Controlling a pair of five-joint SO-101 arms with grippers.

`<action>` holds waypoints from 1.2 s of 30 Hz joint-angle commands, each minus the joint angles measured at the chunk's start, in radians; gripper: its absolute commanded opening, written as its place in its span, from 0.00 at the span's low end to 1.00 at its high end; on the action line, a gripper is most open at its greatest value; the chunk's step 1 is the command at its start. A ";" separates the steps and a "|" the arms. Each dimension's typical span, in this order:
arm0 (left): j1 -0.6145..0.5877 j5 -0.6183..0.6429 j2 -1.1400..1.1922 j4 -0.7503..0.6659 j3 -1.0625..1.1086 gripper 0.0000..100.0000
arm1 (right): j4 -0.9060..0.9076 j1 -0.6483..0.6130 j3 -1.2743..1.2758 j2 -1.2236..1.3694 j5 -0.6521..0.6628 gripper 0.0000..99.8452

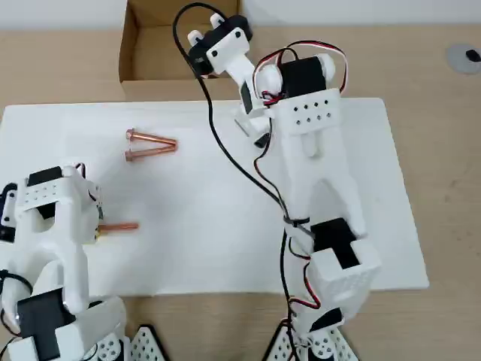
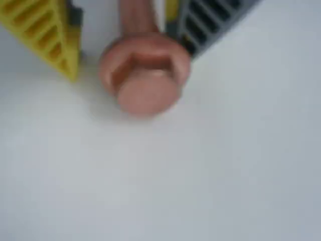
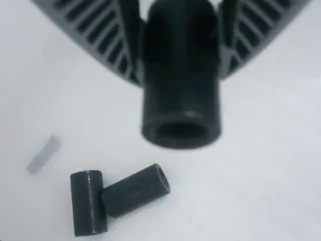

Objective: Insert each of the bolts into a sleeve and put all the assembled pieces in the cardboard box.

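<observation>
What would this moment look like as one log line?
left end effector: open around bolt | right end effector: shut on sleeve | loose sleeves: two, touching, on sheet | loose bolts: two, side by side

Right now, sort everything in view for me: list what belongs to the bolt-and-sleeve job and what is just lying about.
Job: copper bolt at the left gripper; two loose copper bolts; black sleeve in the right gripper; two loose black sleeves; cardboard box.
Lying about: grey disc on the table; small grey scrap on the white mat.
</observation>
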 commanded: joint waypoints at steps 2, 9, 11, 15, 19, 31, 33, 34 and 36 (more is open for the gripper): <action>-0.018 -0.247 0.004 -0.023 -0.020 0.03 | 0.012 0.010 -0.008 -0.062 0.000 0.01; -0.014 -0.779 -0.002 -0.012 -0.192 0.00 | 0.012 0.010 -0.010 -0.064 0.000 0.01; -0.018 -0.848 -0.004 0.021 -0.258 0.01 | 0.012 0.010 -0.010 -0.076 -0.003 0.01; -0.014 -0.916 -0.004 0.124 -0.425 0.01 | 0.012 0.010 -0.001 -0.127 -0.002 0.01; -0.012 -0.930 -0.005 0.199 -0.617 0.01 | 0.012 0.010 0.001 -0.159 -0.002 0.01; -0.011 -0.872 -0.395 0.031 -0.825 0.01 | -0.025 -0.297 -0.001 -0.475 0.173 0.01; -0.003 -0.875 -0.498 -0.032 -0.721 0.01 | -0.023 -0.341 -0.001 -0.538 0.147 0.01; 0.020 -0.879 -0.552 -0.061 -0.655 0.01 | -0.023 -0.344 -0.001 -0.568 0.120 0.01; 0.084 -0.925 -0.661 -0.107 -0.516 0.01 | -0.028 -0.340 -0.001 -0.630 0.057 0.01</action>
